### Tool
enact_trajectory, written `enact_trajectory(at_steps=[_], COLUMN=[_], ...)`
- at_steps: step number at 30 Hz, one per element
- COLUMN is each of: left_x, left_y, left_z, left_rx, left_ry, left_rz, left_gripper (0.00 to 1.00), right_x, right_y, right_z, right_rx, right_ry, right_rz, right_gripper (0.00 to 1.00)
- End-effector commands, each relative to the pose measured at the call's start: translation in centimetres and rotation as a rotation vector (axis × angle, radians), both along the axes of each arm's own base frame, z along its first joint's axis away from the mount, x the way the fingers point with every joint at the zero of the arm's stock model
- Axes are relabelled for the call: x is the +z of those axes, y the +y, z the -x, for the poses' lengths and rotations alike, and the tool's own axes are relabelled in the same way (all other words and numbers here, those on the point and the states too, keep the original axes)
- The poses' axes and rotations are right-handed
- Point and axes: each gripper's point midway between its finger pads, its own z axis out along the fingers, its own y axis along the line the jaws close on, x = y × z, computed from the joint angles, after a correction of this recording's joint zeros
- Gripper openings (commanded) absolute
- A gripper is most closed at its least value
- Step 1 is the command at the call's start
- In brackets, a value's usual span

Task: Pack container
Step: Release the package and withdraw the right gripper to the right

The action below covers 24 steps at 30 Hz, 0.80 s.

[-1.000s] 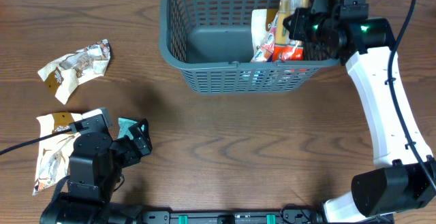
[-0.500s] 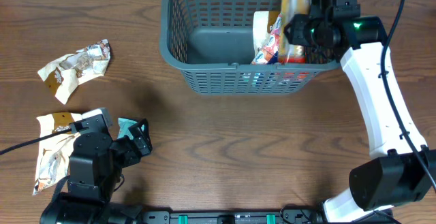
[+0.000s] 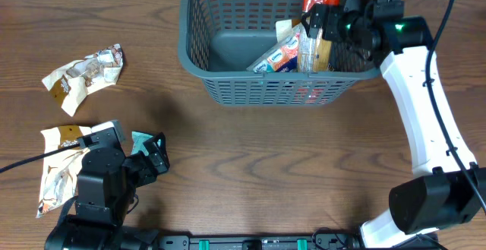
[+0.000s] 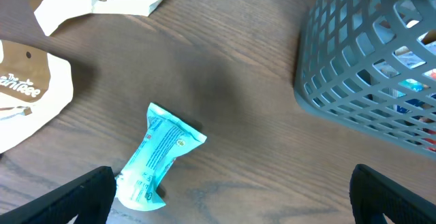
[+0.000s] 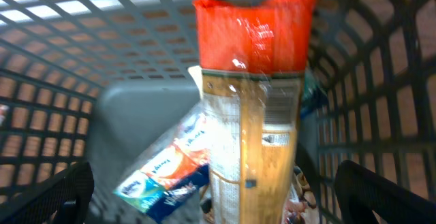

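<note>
The container (image 3: 258,74), a dark grey lattice basket, stands at the back centre; its corner shows in the left wrist view (image 4: 361,81). My right gripper (image 3: 328,18) hangs open over its right half. Between the spread fingers, touching neither, stands a tall tan packet with a red top (image 5: 252,108), blurred. A blue and orange tissue pack (image 5: 167,173) leans beside it on the basket floor. My left gripper (image 4: 231,207) is open high over the table, a teal packet (image 4: 160,156) lying by its left finger (image 4: 75,200).
A crumpled white and brown packet (image 3: 83,74) lies at the far left. A flat white packet with brown lettering (image 3: 55,166) sits partly under the left arm. Bare wooden table runs between the left gripper and the basket.
My right gripper has gone from shut to open and let go of the red-topped packet, which now stands inside the basket. The tissue pack has tipped over leftwards. The left arm has not moved.
</note>
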Motion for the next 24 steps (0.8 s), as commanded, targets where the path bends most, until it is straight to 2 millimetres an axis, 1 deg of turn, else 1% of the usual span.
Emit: enact_trajectory(at_steps=[1, 3, 4, 5, 6, 7, 8, 10, 11, 12, 14, 15, 17, 20, 22, 24], left_x=[1.0, 1.1, 1.1, 1.1, 1.1, 1.1, 1.1, 1.0, 1.0, 1.0, 1.0, 1.0, 1.0, 1.0, 1.0, 1.3], left_y=[0.4, 0.4, 0.4, 0.4, 0.4, 0.4, 0.4, 0.2, 0.0, -0.1, -0.1, -0.1, -0.1, -0.8, -0.9, -0.9], left_z=[-0.1, -0.1, -0.1, -0.1, -0.1, -0.1, -0.1, -0.1, -0.1, 0.0, 0.0, -0.1, 0.0, 0.0, 0.0, -0.3], left_rx=[0.006, 0.006, 0.006, 0.006, 0.006, 0.006, 0.006, -0.003, -0.01, -0.013, -0.014, -0.011, 0.006, -0.015, -0.018, -0.028], left_ry=[-0.029, -0.029, -0.029, -0.029, -0.029, -0.029, -0.029, -0.028, -0.026, -0.026, -0.026, -0.026, -0.025, -0.021, -0.023, -0.039], left_rz=[-0.019, -0.019, -0.019, -0.019, -0.019, -0.019, -0.019, -0.011, -0.006, -0.002, -0.002, 0.002, 0.022, 0.062, 0.063, 0.055], left_gripper=[0.99, 0.99, 0.99, 0.99, 0.99, 0.99, 0.99, 0.99, 0.99, 0.99, 0.98, 0.99, 0.98, 0.99, 0.98, 0.99], right_x=[8.3, 12.8, 15.5, 17.4, 19.7, 21.1, 23.0, 25.1, 25.8, 26.2, 26.2, 26.0, 25.0, 23.0, 21.8, 20.9], right_y=[-0.9, -2.2, -3.1, -3.8, -4.9, -5.8, -7.1, -9.7, -11.2, -12.9, -16.1, -17.4, -19.4, -21.2, -21.7, -21.6], right_z=[-1.2, -1.1, -0.9, -0.6, 0.0, 0.5, 1.4, 2.9, 3.7, 4.4, 6.0, 6.8, 8.2, 9.8, 10.6, 11.2], right_rx=[-0.005, -0.031, -0.049, -0.063, -0.084, -0.102, -0.129, -0.195, -0.239, -0.288, -0.389, -0.431, -0.494, -0.559, -0.577, -0.581], right_ry=[-0.174, -0.266, -0.321, -0.359, -0.405, -0.432, -0.465, -0.499, -0.506, -0.507, -0.485, -0.465, -0.414, -0.32, -0.265, -0.219], right_rz=[-0.04, -0.046, -0.049, -0.049, -0.048, -0.046, -0.041, -0.019, -0.003, 0.017, 0.058, 0.072, 0.075, 0.065, 0.064, 0.061], right_gripper=[0.99, 0.99, 0.99, 0.99, 0.99, 0.99, 0.99, 0.99, 0.99, 0.99, 0.99, 0.99, 0.99, 0.99, 0.99, 0.99])
